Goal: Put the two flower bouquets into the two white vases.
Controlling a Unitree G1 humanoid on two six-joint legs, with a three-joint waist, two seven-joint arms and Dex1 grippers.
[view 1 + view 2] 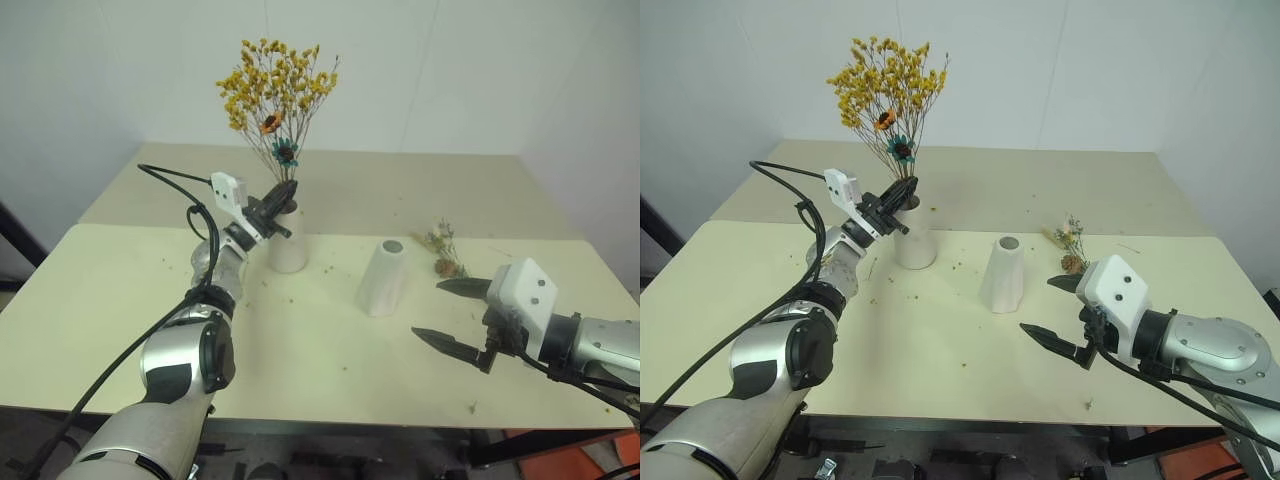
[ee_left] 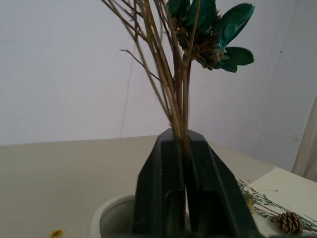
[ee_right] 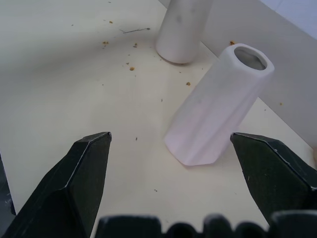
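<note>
While the yellow bunch (image 1: 275, 95) stood with its stems running down into the cylinder vase (image 1: 287, 242), our left gripper (image 1: 281, 194) sat just above that vase's mouth, its fingers (image 2: 163, 198) pressed together around the stems. We judged this bouquet as good as placed, wanting only a release; how deep the stems reached we could not tell.

Our right gripper (image 1: 460, 318) hung spread wide and grasping nothing, the cone vase (image 1: 1004, 272) standing empty just ahead of its fingertips. Beyond and a little to the outer side of that gripper, the sparse bunch (image 1: 444, 249) with its pinecone (image 2: 289, 221) lay flat on the table (image 1: 120, 300), apart from both vases.

So we reckoned about half the work was done: the second bouquet had yet to be picked up and set into the cone vase.
</note>
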